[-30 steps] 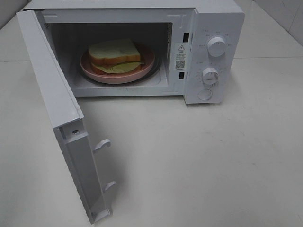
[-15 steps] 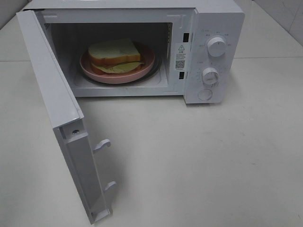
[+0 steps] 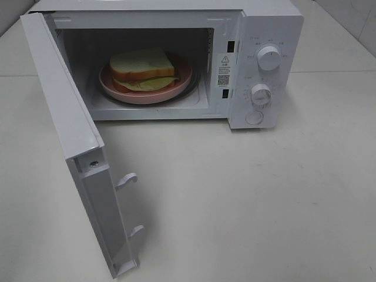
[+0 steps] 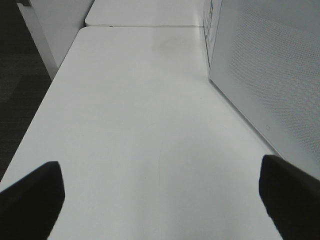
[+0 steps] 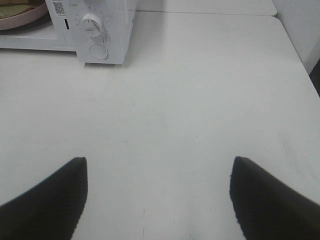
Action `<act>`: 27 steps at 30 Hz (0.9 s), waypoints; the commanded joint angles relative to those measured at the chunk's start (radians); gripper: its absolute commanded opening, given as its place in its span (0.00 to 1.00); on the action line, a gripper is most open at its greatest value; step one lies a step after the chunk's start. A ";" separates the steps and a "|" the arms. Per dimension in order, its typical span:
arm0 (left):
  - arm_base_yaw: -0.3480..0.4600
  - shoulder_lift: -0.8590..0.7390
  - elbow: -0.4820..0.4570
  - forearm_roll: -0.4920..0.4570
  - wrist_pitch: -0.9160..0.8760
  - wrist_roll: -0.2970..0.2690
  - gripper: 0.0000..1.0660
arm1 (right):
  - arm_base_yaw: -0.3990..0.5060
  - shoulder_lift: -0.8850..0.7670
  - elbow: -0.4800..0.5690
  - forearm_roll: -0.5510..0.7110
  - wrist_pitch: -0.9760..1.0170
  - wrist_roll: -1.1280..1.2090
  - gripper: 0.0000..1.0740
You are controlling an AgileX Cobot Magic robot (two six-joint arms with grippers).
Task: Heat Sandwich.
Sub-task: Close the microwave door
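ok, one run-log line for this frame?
sandwich: on pink plate inside microwave | door: open | left gripper: jaws open, empty | right gripper: jaws open, empty

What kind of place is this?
Likely a plain test room, not a home kitchen: a white box-shaped microwave oven stands alone on a wide white table, with a cream-bread sandwich on a round pink plate inside.

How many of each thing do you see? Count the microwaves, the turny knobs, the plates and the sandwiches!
Microwave: 1
Turny knobs: 2 (upper knob, lower knob)
Pink plate: 1
Sandwich: 1
Total: 5
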 commanded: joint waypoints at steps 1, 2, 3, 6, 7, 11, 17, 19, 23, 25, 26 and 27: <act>0.003 -0.025 0.003 0.000 -0.006 0.000 0.99 | -0.006 -0.029 0.006 -0.001 -0.001 -0.009 0.71; 0.003 -0.025 0.003 0.000 -0.006 0.000 0.99 | -0.006 -0.029 0.006 -0.001 -0.001 -0.009 0.71; 0.003 -0.025 0.003 0.000 -0.006 0.000 0.99 | -0.006 -0.029 0.006 -0.001 -0.001 -0.009 0.71; 0.003 -0.025 0.003 0.000 -0.006 0.000 0.99 | -0.006 -0.029 0.006 -0.001 -0.001 -0.010 0.71; 0.003 -0.025 0.003 0.000 -0.006 0.000 0.99 | -0.006 -0.029 0.006 -0.001 -0.001 -0.010 0.71; 0.003 -0.025 0.003 0.000 -0.006 0.000 0.99 | -0.006 -0.028 0.006 -0.001 -0.001 -0.010 0.71; 0.003 -0.025 0.003 0.000 -0.006 0.000 0.99 | -0.006 -0.028 0.006 -0.001 -0.001 -0.009 0.71; 0.003 -0.025 0.003 0.000 -0.006 0.000 0.99 | -0.006 -0.028 0.006 -0.001 -0.001 -0.009 0.71; 0.003 -0.025 0.003 0.000 -0.006 0.000 0.99 | -0.006 -0.028 0.006 -0.001 -0.001 -0.010 0.71; 0.003 -0.025 0.003 0.000 -0.006 0.000 0.99 | -0.006 -0.028 0.006 -0.001 -0.001 -0.010 0.71; 0.003 -0.025 0.003 0.000 -0.006 0.000 0.99 | -0.006 -0.028 0.006 -0.001 -0.001 -0.010 0.71; 0.003 -0.025 0.003 0.000 -0.006 0.000 0.99 | -0.006 -0.028 0.006 -0.001 -0.001 -0.010 0.71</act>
